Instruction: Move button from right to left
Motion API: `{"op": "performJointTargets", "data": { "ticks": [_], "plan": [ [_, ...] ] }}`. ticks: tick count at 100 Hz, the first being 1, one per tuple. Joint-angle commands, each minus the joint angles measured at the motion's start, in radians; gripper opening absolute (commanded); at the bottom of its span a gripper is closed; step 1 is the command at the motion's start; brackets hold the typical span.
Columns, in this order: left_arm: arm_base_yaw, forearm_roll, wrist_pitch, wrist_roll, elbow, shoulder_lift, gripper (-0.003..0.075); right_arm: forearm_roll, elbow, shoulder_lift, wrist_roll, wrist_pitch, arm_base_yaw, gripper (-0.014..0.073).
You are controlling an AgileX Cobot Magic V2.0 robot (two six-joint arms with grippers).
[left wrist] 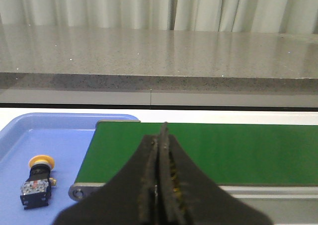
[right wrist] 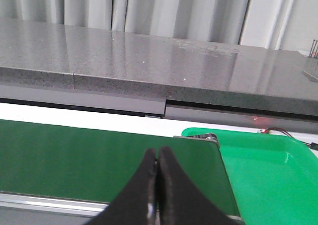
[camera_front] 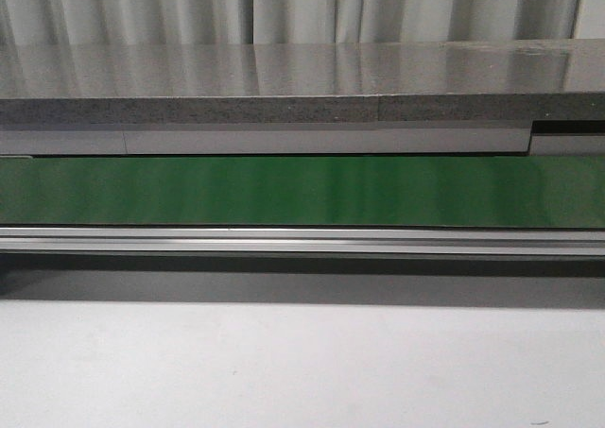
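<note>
The button, a yellow-orange cap on a black boxy body, lies on its side in the blue tray in the left wrist view. It is beside the end of the green belt. My left gripper is shut and empty, above the belt's end and apart from the button. My right gripper is shut and empty above the belt, near its other end. The front view shows only the bare belt; neither gripper nor the button shows there.
A green tray sits past the belt's end in the right wrist view and looks empty. A grey stone counter runs behind the belt, with curtains beyond. A metal rail edges the belt's near side, then white table.
</note>
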Motion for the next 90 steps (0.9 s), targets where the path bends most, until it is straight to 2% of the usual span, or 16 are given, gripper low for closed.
{"op": "performJointTargets", "data": {
  "ticks": [1, 17, 27, 32, 90],
  "plan": [
    [0.009, 0.005, -0.093, -0.014, 0.026, -0.051, -0.0020, -0.008, -0.024, 0.007, 0.004, -0.083, 0.003, -0.0067],
    [0.027, 0.007, -0.093, 0.017, 0.121, -0.181, -0.0020, -0.008, -0.024, 0.007, 0.004, -0.083, 0.003, -0.0067],
    [0.036, -0.003, -0.116, 0.017, 0.172, -0.180, -0.0020, -0.008, -0.024, 0.007, 0.004, -0.083, 0.003, -0.0067],
    [0.035, -0.006, -0.083, 0.017, 0.170, -0.183, -0.0020, -0.008, -0.024, 0.008, 0.004, -0.082, 0.003, -0.0067],
    [0.035, -0.006, -0.071, 0.017, 0.170, -0.183, -0.0020, -0.008, -0.024, 0.008, 0.004, -0.079, 0.003, -0.0067]
  ]
}}
